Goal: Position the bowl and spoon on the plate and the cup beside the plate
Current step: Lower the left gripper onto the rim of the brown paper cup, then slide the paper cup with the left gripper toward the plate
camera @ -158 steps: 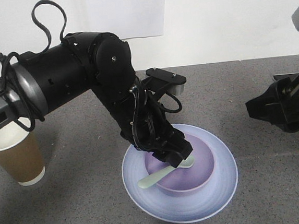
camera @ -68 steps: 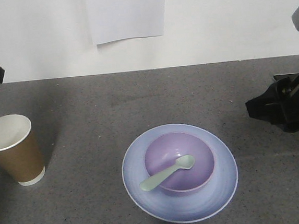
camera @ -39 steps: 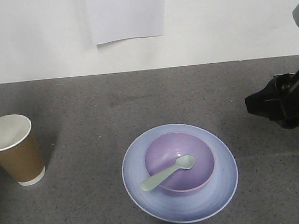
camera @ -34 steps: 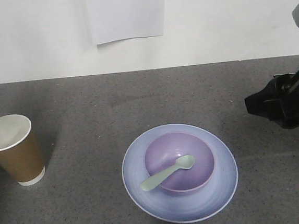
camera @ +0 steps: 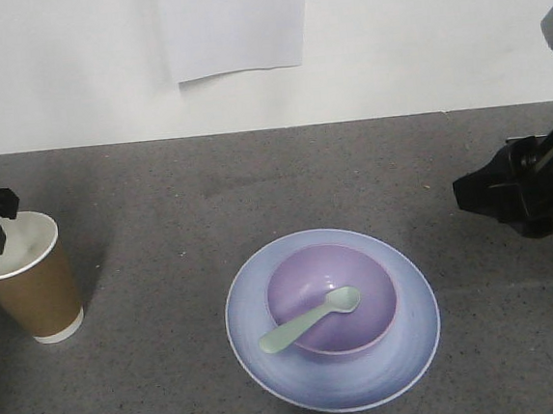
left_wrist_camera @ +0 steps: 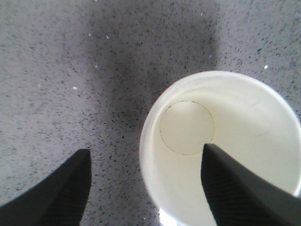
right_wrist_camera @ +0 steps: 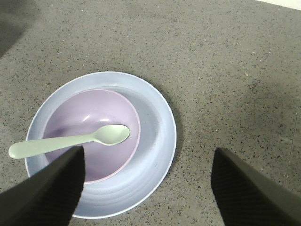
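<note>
left gripper (left_wrist_camera: 146,188) spread astride cup (left_wrist_camera: 221,146) rim, contact unclear.

Front view: even, diffuse overhead light, moderate brightness; white wall (camera: 417,40) upper frame near overexposed. Soft shadow right of cup (camera: 26,277) at left edge; narrow dark shadow under lower rim of plate (camera: 415,350). Mild softness and compression noise overall.

Left wrist view: cup interior blown out, detail lost near lower rim; broad blurred shadow across countertop (left_wrist_camera: 70,70) upper centre; finger (left_wrist_camera: 56,188) at bottom edge dark, out of focus.

Right wrist view: sharpest frame; faint glare on bowl (right_wrist_camera: 84,117) inner wall, corner shadow upper left.
</note>
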### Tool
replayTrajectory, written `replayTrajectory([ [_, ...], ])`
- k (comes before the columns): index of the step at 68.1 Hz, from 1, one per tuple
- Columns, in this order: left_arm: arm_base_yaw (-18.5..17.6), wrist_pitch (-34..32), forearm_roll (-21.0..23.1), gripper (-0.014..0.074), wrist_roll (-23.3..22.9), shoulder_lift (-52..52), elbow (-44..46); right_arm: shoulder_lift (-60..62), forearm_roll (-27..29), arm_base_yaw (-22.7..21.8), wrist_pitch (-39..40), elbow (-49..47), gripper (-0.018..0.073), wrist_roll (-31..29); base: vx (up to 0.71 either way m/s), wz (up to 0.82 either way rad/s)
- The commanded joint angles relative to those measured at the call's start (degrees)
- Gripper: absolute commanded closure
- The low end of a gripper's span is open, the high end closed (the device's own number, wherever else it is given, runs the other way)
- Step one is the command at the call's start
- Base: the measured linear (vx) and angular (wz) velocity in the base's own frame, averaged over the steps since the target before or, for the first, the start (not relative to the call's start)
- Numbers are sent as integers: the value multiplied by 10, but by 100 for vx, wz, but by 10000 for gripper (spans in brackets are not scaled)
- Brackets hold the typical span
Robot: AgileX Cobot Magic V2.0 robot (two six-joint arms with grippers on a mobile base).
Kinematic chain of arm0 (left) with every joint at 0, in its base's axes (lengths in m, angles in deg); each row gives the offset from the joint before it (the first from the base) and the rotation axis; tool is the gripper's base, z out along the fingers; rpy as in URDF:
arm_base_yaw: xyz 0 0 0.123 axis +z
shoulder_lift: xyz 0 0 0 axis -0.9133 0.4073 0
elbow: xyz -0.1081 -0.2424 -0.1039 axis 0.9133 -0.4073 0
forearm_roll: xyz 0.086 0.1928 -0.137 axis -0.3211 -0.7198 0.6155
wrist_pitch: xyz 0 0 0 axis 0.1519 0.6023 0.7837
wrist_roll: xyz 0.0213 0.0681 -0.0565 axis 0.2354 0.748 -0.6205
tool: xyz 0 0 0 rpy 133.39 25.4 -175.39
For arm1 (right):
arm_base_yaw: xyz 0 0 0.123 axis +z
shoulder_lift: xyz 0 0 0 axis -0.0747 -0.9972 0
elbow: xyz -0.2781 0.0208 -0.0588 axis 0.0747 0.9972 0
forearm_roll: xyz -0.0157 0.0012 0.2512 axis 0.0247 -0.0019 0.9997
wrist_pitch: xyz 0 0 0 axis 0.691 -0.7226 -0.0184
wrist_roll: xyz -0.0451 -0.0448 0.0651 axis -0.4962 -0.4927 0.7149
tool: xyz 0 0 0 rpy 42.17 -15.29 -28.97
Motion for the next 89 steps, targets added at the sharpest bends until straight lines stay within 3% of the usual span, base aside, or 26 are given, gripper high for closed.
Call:
replayTrajectory([
  [1, 0, -16, 14, 115, -1, -3, 13, 8, -1, -1, 33, -13, 13, -5, 0, 0],
  [14, 0, -16, 15, 216, 4, 2, 13, 8, -1, -1, 32, -13, 13, -5, 0, 0],
  [32, 0, -21, 15, 606, 21, 3, 13, 8, -1, -1, 34, -13, 13, -5, 0, 0],
  [46, 0, -17, 37, 604, 32, 2, 13, 8, -1, -1, 34, -13, 13, -5, 0, 0],
  [58, 0, -8, 109, 603, 72, -15, 13, 8, -1, -1, 34, -13, 13, -5, 0, 0],
  [68, -3, 0, 144, 603, 87, -46, 13, 8, -1, -1, 35, -13, 13, -5, 0, 0],
  [79, -10, 14, 161, 603, 93, -81, 13, 8, 0, -1, 36, -13, 13, -5, 0, 0],
  [89, -42, 14, 163, 603, 93, -97, 13, 8, 0, -1, 36, -13, 13, -5, 0, 0],
])
